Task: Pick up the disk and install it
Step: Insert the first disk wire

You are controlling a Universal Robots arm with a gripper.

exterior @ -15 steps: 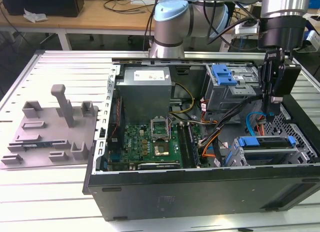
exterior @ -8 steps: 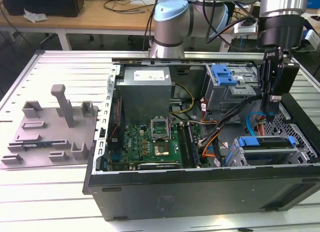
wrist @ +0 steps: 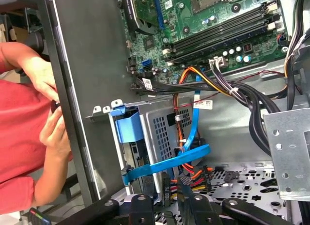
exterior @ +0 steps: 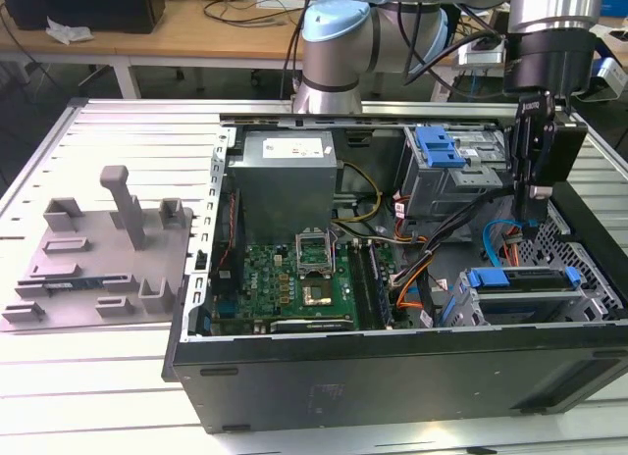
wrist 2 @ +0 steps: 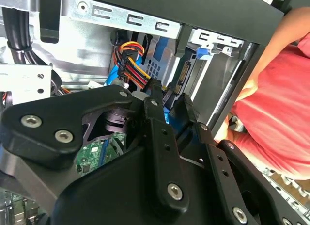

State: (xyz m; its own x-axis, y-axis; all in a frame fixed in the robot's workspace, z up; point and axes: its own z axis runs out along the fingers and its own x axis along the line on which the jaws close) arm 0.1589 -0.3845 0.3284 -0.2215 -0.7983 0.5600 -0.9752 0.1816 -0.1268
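Exterior and wrist views of an open case (exterior: 392,362) lying on a slatted worktop (exterior: 88,377). The arm is reaching down into the case at the exterior view's right, and the tool (exterior: 531,225) is hanging over the cables just beside the drive cage (exterior: 589,303). In the second wrist view the tool (wrist 2: 169,104) is showing its fingers (wrist 2: 156,133) spread a little, with a gap between them and nothing pinched. The disk (exterior: 518,278) is sitting in the cage at the near corner of the case on the exterior view's right, its blue carrier facing up and apart from the tool. In the first wrist view the carrier's blue end (wrist: 130,127) is showing at the cage mouth, and a flat blue cable (wrist: 167,164) is crossing in front of the cage. The motherboard (exterior: 294,278) is lying in the middle of the case. A grey fixture (exterior: 98,249) is standing on the worktop at the exterior view's left. A person's hands are holding a small dark thing beyond the case wall.
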